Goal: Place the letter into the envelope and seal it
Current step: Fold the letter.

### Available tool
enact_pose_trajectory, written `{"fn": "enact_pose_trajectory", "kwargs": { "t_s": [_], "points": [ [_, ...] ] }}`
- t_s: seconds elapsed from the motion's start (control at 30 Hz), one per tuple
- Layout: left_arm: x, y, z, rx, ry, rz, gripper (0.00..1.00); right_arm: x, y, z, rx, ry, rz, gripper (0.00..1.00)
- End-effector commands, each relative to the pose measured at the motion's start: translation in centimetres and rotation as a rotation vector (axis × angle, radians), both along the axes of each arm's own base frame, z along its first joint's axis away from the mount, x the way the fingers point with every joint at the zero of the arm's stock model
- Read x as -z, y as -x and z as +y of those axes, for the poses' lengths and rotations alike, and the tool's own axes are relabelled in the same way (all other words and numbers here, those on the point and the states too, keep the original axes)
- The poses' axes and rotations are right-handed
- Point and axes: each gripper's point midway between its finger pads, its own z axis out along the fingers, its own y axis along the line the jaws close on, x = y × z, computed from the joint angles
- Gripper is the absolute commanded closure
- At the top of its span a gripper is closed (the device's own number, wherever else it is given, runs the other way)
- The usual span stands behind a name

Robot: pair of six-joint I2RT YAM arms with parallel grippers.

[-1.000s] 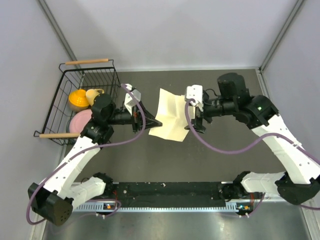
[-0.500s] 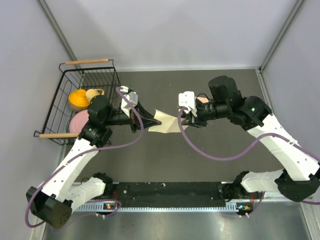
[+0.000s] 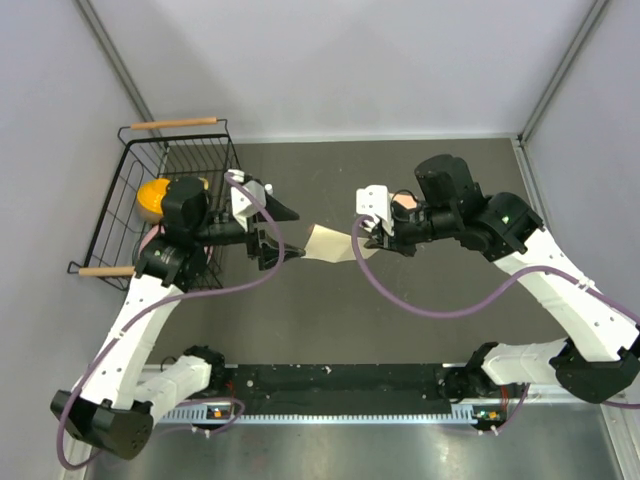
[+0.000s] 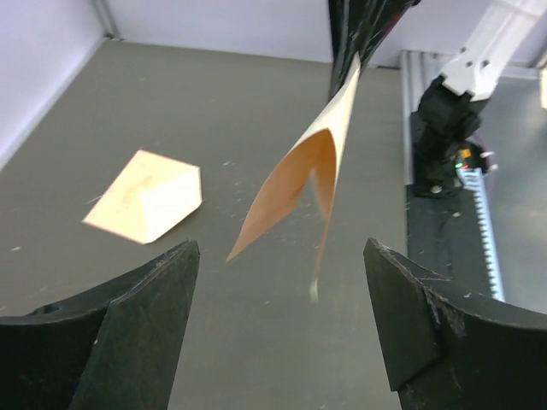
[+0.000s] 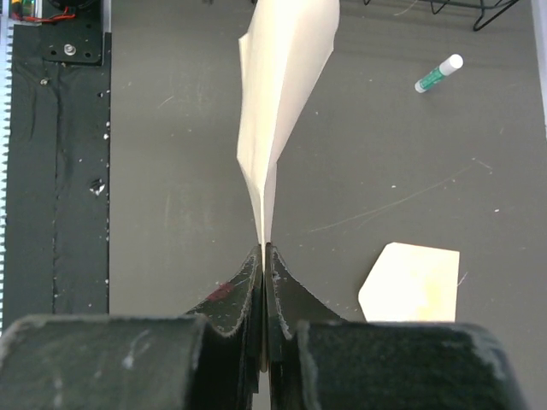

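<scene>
The letter [image 3: 330, 245], a pale cream sheet folded over on itself, hangs in the air between the two arms. My right gripper [image 3: 362, 243] is shut on its right edge; in the right wrist view the fingertips pinch the sheet [image 5: 286, 68] where they meet [image 5: 266, 256]. My left gripper [image 3: 286, 233] stands open just left of the letter's free corner, touching nothing; the letter [image 4: 316, 162] hangs beyond its jaws [image 4: 282, 299]. The peach envelope [image 4: 145, 201] lies flat on the table, also seen in the right wrist view [image 5: 414, 286]. My right wrist hides most of it from above.
A black wire basket [image 3: 120, 190] with wooden handles stands at the left, holding an orange object [image 3: 152, 195] and other items. A white-and-green glue stick [image 5: 438, 73] lies on the dark table near the basket. Grey walls close in the table.
The left gripper opened, let go of the letter and drew back left. The right gripper closed on the letter's right edge. The sheet went from spread flat to folded and narrow.
</scene>
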Motion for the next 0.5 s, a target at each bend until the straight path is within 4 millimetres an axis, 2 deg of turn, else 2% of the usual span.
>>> {"fn": "enact_pose_trajectory", "kwargs": {
  "t_s": [0.0,0.1,0.2,0.23,0.47],
  "points": [
    [-0.3,0.6,1.9,-0.02,-0.06,-0.189,0.14,0.1,1.3,0.2,-0.027,-0.011,0.047,1.0],
    [-0.8,1.1,1.3,0.01,-0.038,-0.298,0.12,0.6,1.4,0.6,-0.041,-0.004,0.071,1.0],
    [-0.9,0.7,0.0,-0.005,-0.053,-0.377,0.16,0.8,1.3,1.0,-0.056,-0.001,0.082,1.0],
    [-1.4,0.6,-0.4,-0.004,-0.037,-0.394,0.19,0.9,1.3,1.2,-0.06,0.001,0.085,1.0],
    [-2.7,1.1,-2.8,0.091,0.016,-0.382,0.24,1.0,1.1,1.7,-0.071,0.023,0.055,1.0]
  ]
}}
